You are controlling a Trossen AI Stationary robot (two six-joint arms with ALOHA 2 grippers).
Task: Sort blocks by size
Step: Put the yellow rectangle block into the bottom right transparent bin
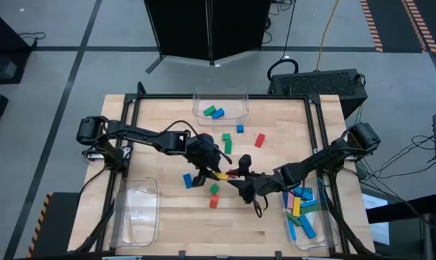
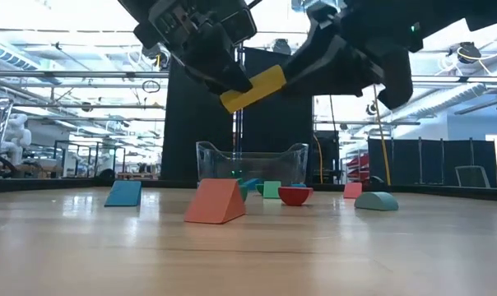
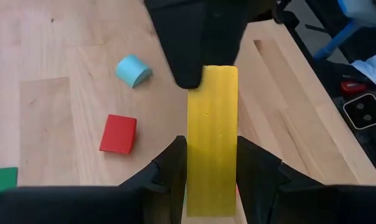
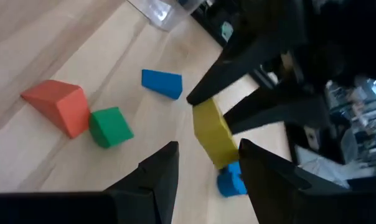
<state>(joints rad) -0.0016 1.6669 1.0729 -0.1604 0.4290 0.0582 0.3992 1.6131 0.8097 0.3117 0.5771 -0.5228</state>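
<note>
**Yellow bar held in mid-air between two grippers, table centre**

- Yellow bar (image 3: 211, 140): long block, lifted off the table and tilted in the low view (image 2: 253, 88). Its near end sits between the left gripper (image 3: 211, 171) fingers, which are closed on its two long sides. Its far end lies at the right gripper (image 4: 203, 163), whose jaws stand apart with the bar's end just ahead of the gap; whether they touch it cannot be told.
- Position: centre of the high view, slightly right of middle, where both arms meet (image 1: 221, 174).
- Loose blocks nearby on the table: blue piece (image 4: 162, 83), green piece (image 4: 111, 127), orange-red wedge (image 4: 58, 104); red piece (image 3: 118, 133) and cyan half-round (image 3: 133, 70) farther out.
- Far bin (image 1: 220, 94), upper centre of the high view: holds a blue and a green block.
- Right bin (image 1: 332, 230), lower right: holds several long bars in mixed colours.
- Left bin (image 1: 136, 211), lower left.
</note>
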